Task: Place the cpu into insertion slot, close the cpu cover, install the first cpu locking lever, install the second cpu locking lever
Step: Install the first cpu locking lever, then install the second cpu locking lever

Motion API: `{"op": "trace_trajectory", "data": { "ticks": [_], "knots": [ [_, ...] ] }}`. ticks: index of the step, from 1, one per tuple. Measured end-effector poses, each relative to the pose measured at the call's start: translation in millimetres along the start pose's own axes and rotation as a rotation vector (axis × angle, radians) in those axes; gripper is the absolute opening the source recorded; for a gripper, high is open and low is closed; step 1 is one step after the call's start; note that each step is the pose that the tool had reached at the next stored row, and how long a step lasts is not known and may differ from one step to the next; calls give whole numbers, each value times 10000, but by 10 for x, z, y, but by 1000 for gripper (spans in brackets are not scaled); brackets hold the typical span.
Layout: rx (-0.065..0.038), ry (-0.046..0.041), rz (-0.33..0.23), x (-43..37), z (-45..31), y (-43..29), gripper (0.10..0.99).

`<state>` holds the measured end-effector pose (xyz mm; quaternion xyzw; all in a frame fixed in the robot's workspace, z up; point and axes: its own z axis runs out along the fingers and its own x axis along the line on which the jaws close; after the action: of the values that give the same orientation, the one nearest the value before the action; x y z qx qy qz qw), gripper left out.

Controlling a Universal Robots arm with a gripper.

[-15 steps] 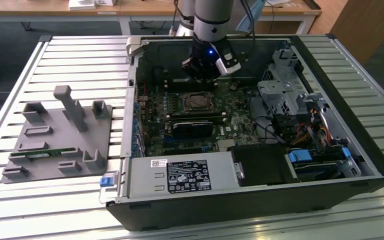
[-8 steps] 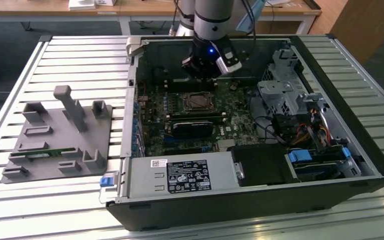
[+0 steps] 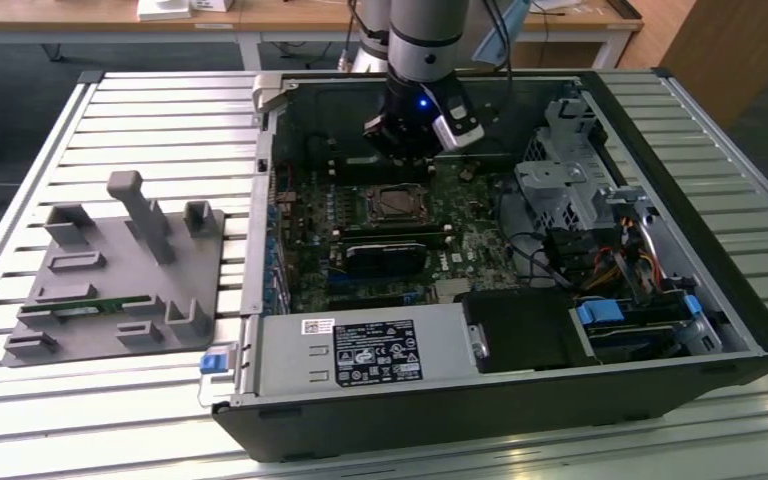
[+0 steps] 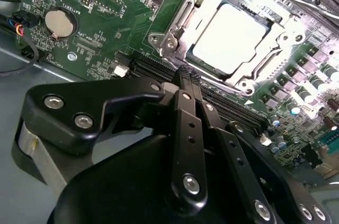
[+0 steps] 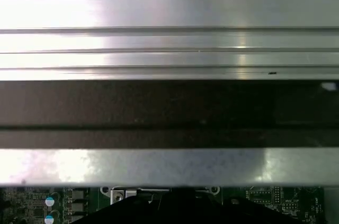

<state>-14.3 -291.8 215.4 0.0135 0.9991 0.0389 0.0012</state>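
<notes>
Chip [image 4: 229, 32] is seated in the socket [image 4: 225, 36]; its pale metal top shows flat through the square window of the cover plate [image 4: 175, 28], which lies down over it. Chip placement and cover closing look done.

Hand [image 4: 186, 78]: the 2 black fingers [image 4: 183, 91] are pressed together at the tips, no gap between them, nothing held. In the second wrist view the tips sit just beside the socket's near edge, over the row of long black slots [image 4: 222, 105], apart from the cover plate.

In the exterior view the hand [image 3: 404, 150] hangs inside the open computer case [image 3: 491, 400], at about 12 o'clock from the socket [image 3: 394, 204]. The case rests on the slatted tabletop [image 3: 37, 400]; a grey parts holder [image 3: 111, 270] lies well off at 9 o'clock.

Step in hand, by my judgement: a locking lever. A thin wire bar [image 4: 183, 15] runs along the socket side next to the corner screw [image 4: 170, 45]; I cannot tell whether it is already latched.

Notes for doing it well:
- Fingers pressed together make 1 narrow pusher, which suits a thin lever.
- Press on the lever's free end, not on the cover plate or the chip top.
- Push down first, then sideways under the catch; the lever is springy and could slip off rounded tips.
- Keep clear of the coin battery [image 4: 58, 23] and the small parts around the socket.
</notes>
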Motion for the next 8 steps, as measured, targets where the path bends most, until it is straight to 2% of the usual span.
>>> {"op": "trace_trajectory", "data": {
  "ticks": [8],
  "knots": [
    [-1, 0, 0, -1, -1, -19, 106]
  ]
}}
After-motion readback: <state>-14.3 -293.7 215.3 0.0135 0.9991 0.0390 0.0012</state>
